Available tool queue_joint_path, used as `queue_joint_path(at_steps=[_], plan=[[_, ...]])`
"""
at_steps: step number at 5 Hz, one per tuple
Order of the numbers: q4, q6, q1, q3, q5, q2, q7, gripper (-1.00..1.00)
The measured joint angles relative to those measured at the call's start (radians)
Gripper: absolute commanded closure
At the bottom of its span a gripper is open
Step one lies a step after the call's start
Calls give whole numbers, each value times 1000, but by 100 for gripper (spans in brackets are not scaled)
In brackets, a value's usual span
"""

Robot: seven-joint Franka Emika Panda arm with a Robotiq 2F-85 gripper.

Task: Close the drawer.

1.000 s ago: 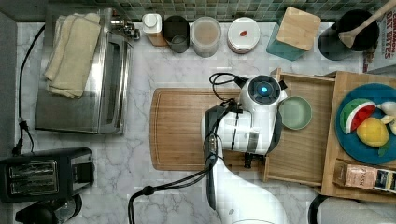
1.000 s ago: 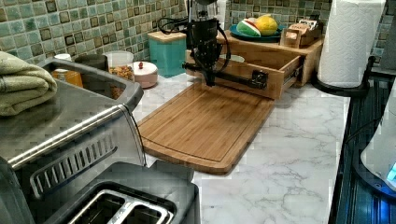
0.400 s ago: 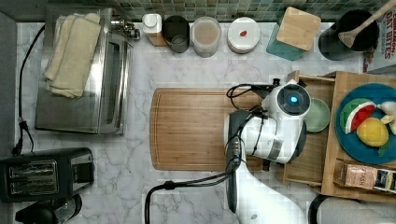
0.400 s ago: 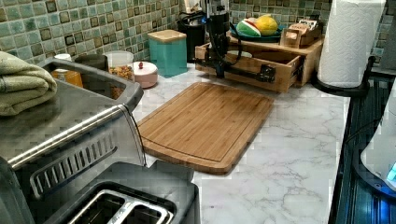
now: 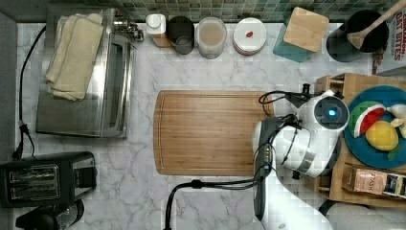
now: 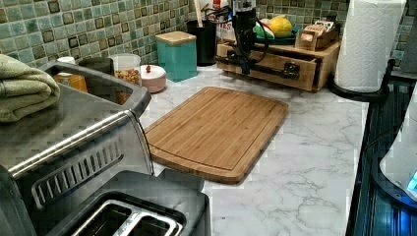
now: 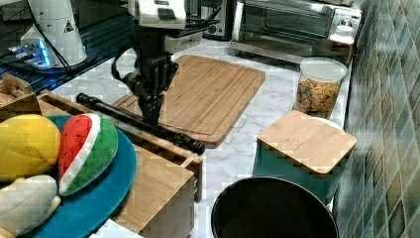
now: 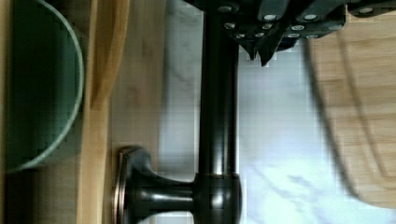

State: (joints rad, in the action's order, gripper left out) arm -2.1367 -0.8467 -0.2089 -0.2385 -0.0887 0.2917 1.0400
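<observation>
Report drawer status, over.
Gripper on the bar handle. Drawer nearly shut, slight gap left. No obstruction seen.

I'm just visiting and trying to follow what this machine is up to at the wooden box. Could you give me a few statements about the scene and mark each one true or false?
1. The fingers are at the dark bar handle of the drawer. True.
2. The drawer is pulled far out over the cutting board. False: in the left view it sits nearly flush with the wooden box, apart from the board.
3. A blue plate with toy fruit rests on top of the box. True.
4. The cutting board has a bowl on it. False: its surface is bare.
5. A folded towel lies on the toaster oven. True.
</observation>
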Motion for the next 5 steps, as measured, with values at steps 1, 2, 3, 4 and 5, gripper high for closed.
queue_joint_path(at_steps=[1,2,3,4,5], plan=[[29,-8,-7,-39,-1,28,0,100],[72,55,-4,-55,-4,47,0,100],[88,90,16,-74,-16,48,-1,100],[88,92,26,-79,-35,49,-1,100],[90,93,35,-82,-51,52,-1,100]])
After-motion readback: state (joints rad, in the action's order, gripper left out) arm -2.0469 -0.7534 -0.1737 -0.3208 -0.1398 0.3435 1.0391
